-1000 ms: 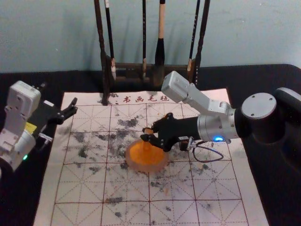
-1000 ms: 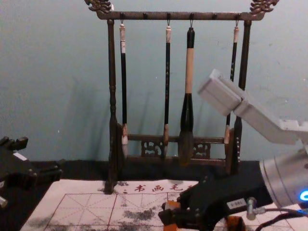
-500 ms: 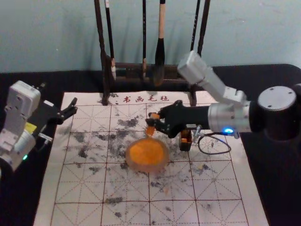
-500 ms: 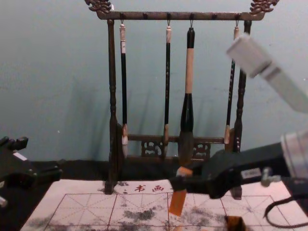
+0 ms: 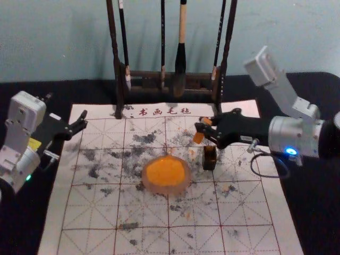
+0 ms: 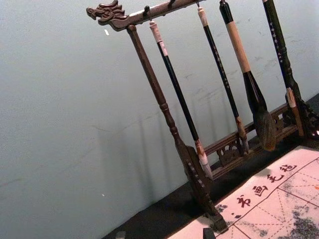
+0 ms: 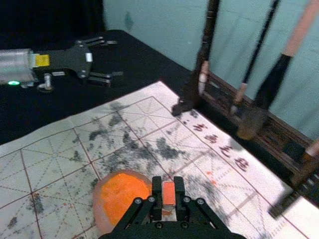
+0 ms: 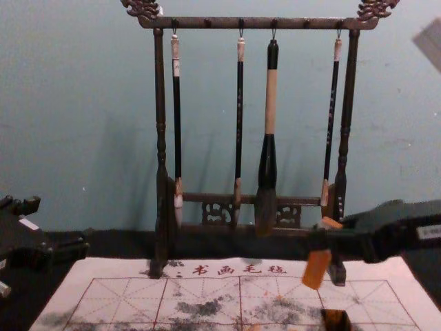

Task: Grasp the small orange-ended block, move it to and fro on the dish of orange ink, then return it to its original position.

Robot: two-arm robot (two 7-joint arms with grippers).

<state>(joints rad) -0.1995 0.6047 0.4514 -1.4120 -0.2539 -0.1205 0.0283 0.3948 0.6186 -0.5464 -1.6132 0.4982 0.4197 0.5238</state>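
Fingers of my right gripper (image 5: 203, 129) are closed on the small orange-ended rectangular block (image 8: 316, 269), raised and tilted, right of centre in the head view and clear of the round, pale-rimmed dish of orange ink (image 5: 163, 189). To return it, I'd centre it over the small dark open-topped box (image 5: 209, 165), straighten it, then lower gently; inky sides could slip. My left gripper (image 8: 58, 226) is parked open at the chest view's left edge.

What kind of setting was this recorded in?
Likely a calligraphy or painting workspace, perhaps staged for robot work: a dark wooden rack hung with brushes, a gridded felt mat with ink smudges and Chinese characters, and a dish of orange ink.
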